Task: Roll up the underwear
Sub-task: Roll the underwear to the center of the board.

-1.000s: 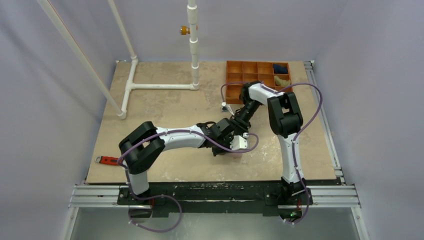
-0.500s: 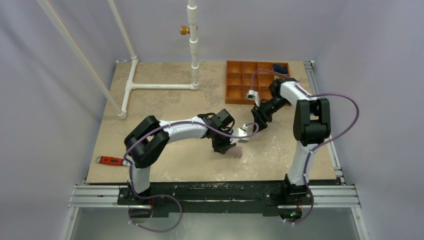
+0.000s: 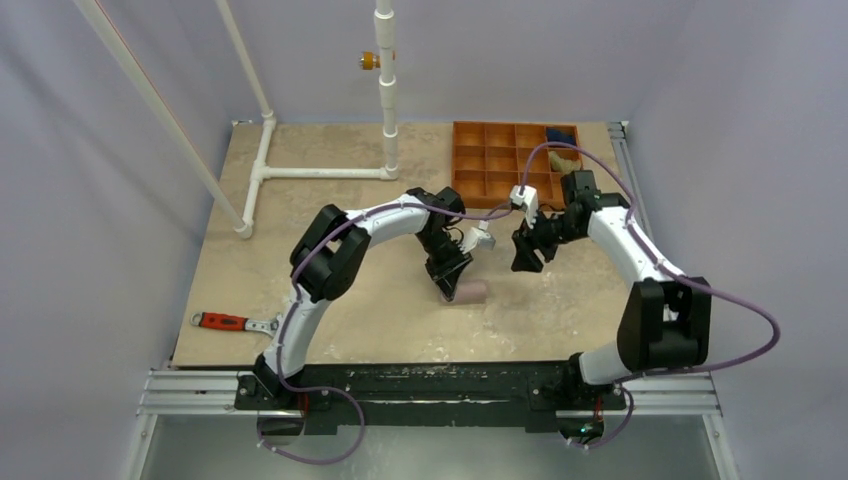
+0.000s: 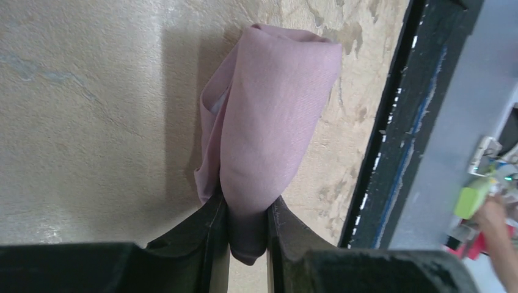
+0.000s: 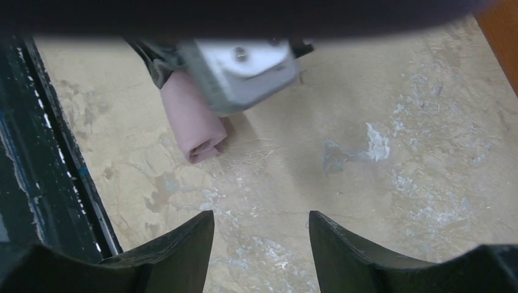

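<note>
Well, from above, the rolled pink underwear lies on the table, nearer the arms than the orange tray. The left gripper is on it, and the right gripper is just beside it, tray-side. Left wrist view: both fingers pinch the roll's end. Right wrist view: jaws parted, holding nothing.

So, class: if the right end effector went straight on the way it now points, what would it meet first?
Probably the bare table: the open right end effector aims down at it. The rolled underwear lies off to one side of that line, though depth is unclear.
</note>
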Motion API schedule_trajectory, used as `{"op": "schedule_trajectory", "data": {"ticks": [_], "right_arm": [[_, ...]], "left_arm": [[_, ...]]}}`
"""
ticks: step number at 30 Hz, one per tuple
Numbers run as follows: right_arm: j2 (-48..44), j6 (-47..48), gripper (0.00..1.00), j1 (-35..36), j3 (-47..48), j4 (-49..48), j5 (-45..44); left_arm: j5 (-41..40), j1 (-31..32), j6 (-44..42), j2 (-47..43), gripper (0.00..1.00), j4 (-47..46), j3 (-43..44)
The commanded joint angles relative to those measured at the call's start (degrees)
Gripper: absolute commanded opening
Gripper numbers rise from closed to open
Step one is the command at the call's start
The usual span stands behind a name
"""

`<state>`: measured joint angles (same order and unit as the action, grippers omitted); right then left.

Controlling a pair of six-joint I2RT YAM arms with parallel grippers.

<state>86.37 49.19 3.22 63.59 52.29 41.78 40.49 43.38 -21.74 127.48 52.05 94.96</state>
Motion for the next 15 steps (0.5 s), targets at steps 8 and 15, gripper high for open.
{"op": "schedule_trajectory", "data": {"ticks": [8,15], "right_arm": [[-17.59,-7.97,0.61,18.51,-14.04,-19.09,-19.13],[-16.21,-8.80,0.62,29.69,-16.30,-23.85,-27.99]], "left_arm": [[-0.50,-3.01,-2.35,16.02,0.00,13.03,11.53],[1.79,-3.31,-2.86,18.64,0.00,16.01,14.25]]}}
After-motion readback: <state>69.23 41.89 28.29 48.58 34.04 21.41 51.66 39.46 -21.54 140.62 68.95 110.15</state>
